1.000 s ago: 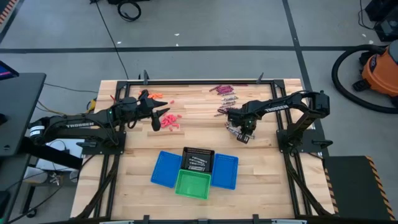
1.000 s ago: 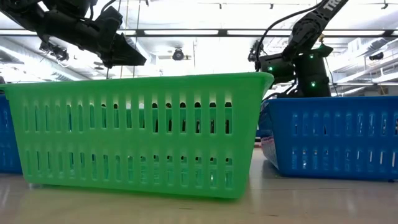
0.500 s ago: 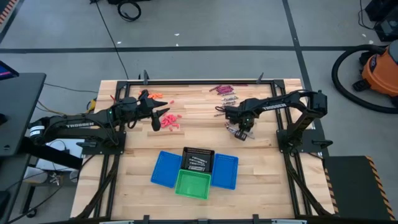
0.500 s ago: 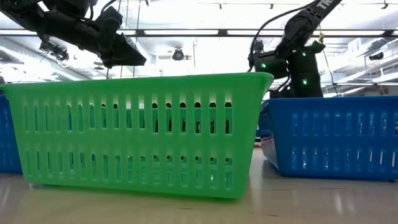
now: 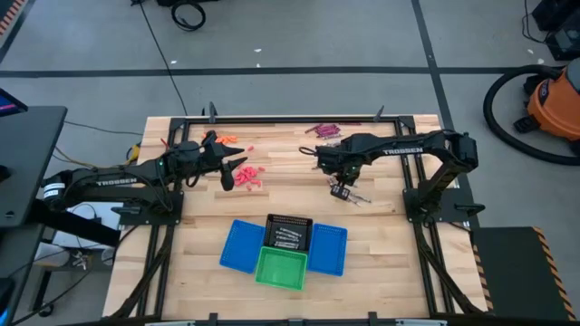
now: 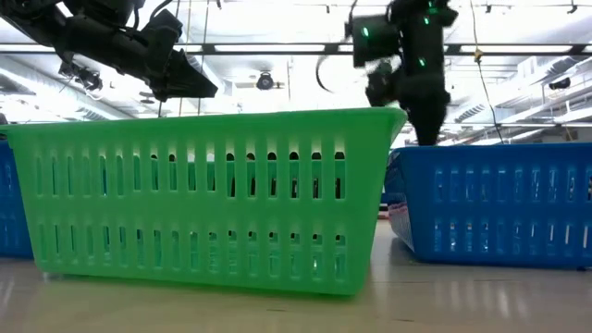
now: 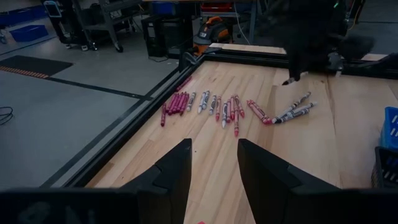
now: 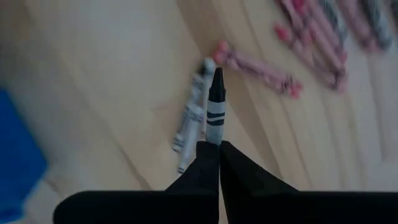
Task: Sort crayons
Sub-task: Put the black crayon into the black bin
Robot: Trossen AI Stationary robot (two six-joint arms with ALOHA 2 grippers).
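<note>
Grey crayon (image 8: 215,109) is being pinched in your right gripper (image 8: 213,148), ready for a basket (image 5: 288,232); your left gripper (image 7: 212,163) is waiting open.

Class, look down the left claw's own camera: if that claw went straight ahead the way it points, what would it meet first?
Probably the row of crayons lying on the table; bare wood lies between them and the open left claw, though depth is uncertain.

Left arm stretched low from its base, gripper (image 5: 237,170) with fingers (image 7: 176,172) parted, nothing between. Right arm reaching out from its base, elbow raised, gripper (image 5: 337,177) angled down, fingertips (image 8: 210,155) pinched together on a crayon (image 8: 215,108).
</note>
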